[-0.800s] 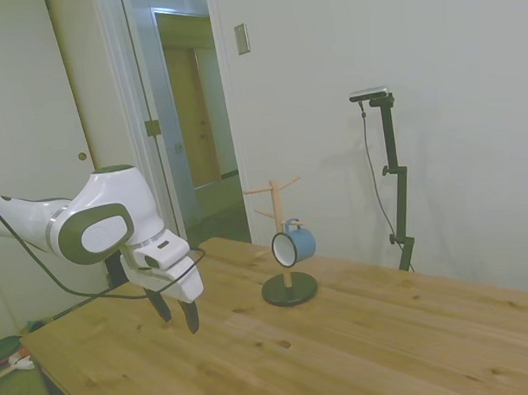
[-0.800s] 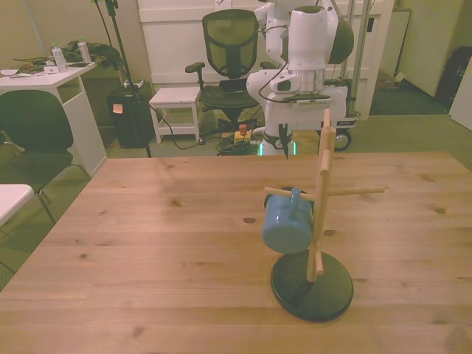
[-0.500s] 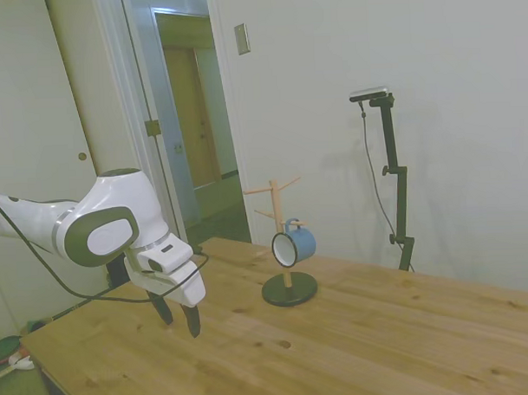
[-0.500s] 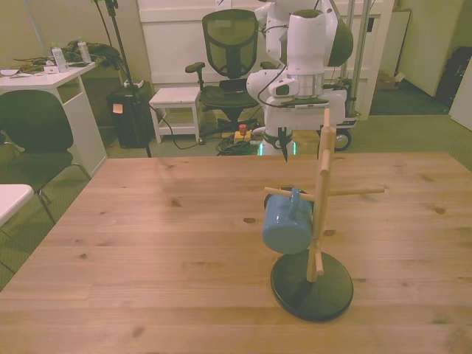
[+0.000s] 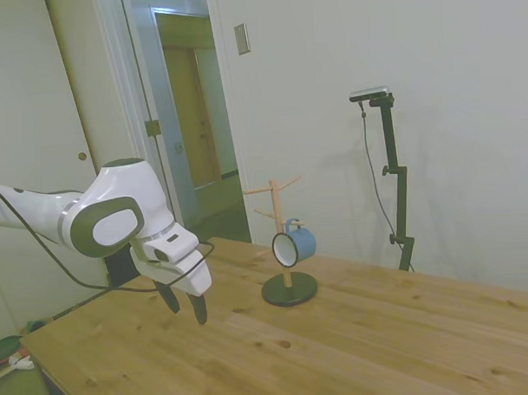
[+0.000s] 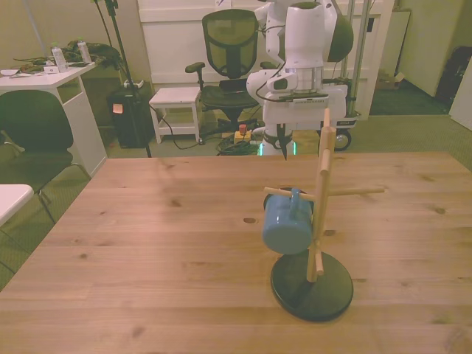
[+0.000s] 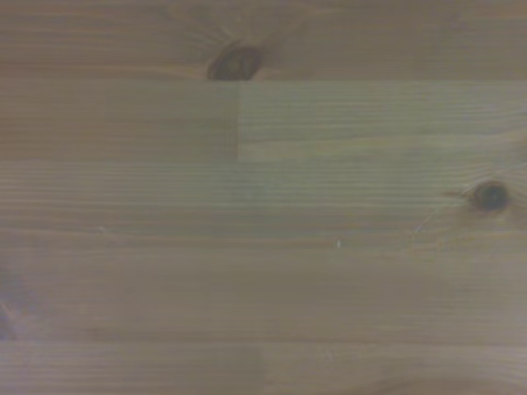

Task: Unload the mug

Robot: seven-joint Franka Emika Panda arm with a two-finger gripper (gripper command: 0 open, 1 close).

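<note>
The light-blue mug (image 5: pixel 298 245) hangs by its handle on a low peg of the wooden stand (image 5: pixel 276 207), with its white inside turned sideways. In the front view the mug (image 6: pixel 286 223) is on the stand's left side, above the black round base (image 6: pixel 311 286). My gripper (image 5: pixel 187 306) hovers over the table well short of the stand, pointing down, open and holding nothing. It shows small behind the stand's post in the front view (image 6: pixel 284 144). The wrist view holds only bare wood (image 7: pixel 263 247) with two dark knots.
The wooden table (image 6: pixel 147 243) stretches wide around the stand. Beyond its far edge stand an office chair (image 6: pixel 230 44), a white stool (image 6: pixel 175 97) and a desk with a dark chair (image 6: pixel 33 125). A wall and a doorway (image 5: pixel 196 122) back the side view.
The arm has shifted a little toward the stand and the gripper has risen slightly. The mug and stand have not moved.
</note>
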